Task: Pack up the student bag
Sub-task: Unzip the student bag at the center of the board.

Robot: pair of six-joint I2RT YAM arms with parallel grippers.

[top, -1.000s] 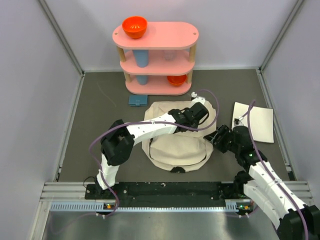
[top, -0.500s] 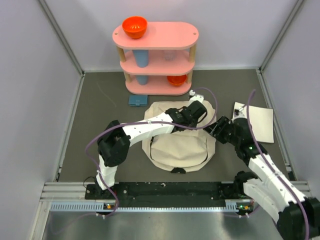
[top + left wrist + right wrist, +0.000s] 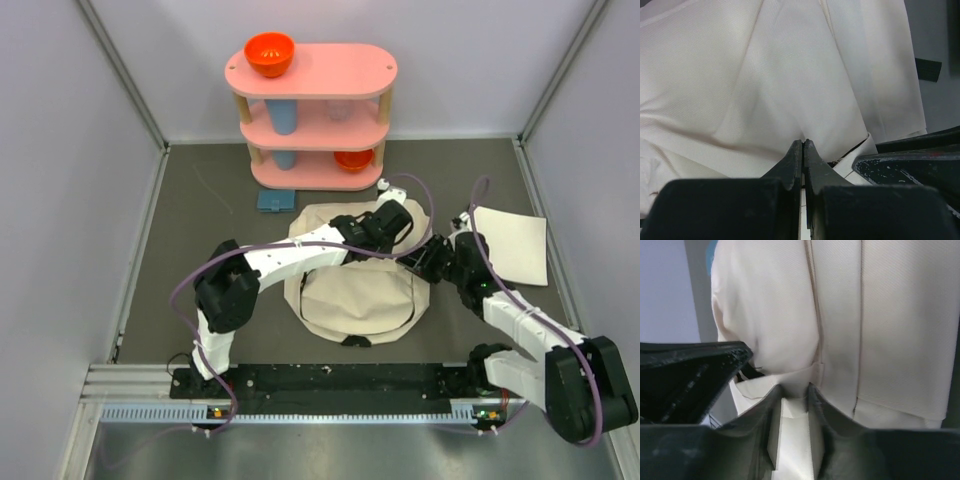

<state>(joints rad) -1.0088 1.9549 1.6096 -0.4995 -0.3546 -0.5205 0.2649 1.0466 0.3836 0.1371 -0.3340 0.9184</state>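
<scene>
In front of the shelf (image 3: pixel 330 70) the bag (image 3: pixel 355 295) slumps soft and light, our left hand (image 3: pixel 803 150) clenched on a fold and our right hand (image 3: pixel 792 395) pinching an edge strip, and we reckon seams grip best.

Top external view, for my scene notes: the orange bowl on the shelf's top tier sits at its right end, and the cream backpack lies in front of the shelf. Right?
No: the orange bowl sits at the top tier's left end, as the top external view shows. The cream backpack does lie in front of the shelf.
</scene>
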